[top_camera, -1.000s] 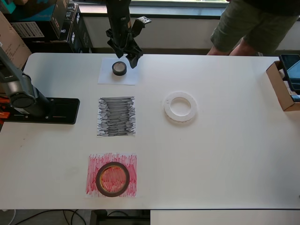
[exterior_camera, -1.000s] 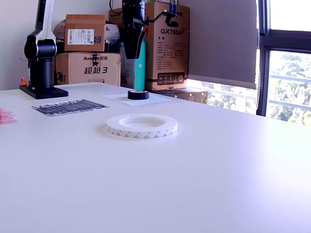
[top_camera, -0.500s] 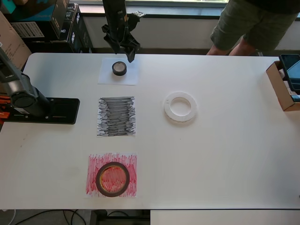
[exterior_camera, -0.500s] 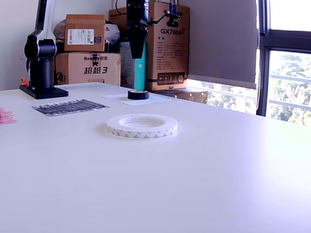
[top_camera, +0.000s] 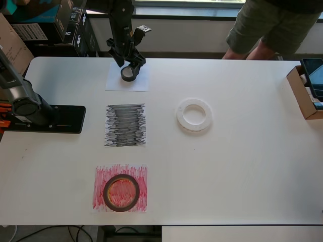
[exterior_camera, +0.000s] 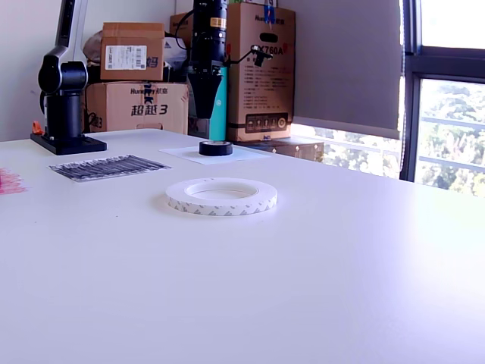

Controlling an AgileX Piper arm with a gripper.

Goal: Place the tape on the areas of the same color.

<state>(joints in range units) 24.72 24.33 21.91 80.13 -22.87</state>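
The exterior view's left edge cuts off the red patch (exterior_camera: 6, 182)

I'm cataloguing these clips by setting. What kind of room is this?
Likely a lab or office storeroom: stacked cardboard shipping boxes behind a white worktable, a large window, and a table-mounted black robot arm.

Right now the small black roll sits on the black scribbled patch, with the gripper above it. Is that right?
Not quite. In the overhead view the small black roll sits on the plain white patch, not the black scribbled patch, which is bare. The gripper is indeed above it.
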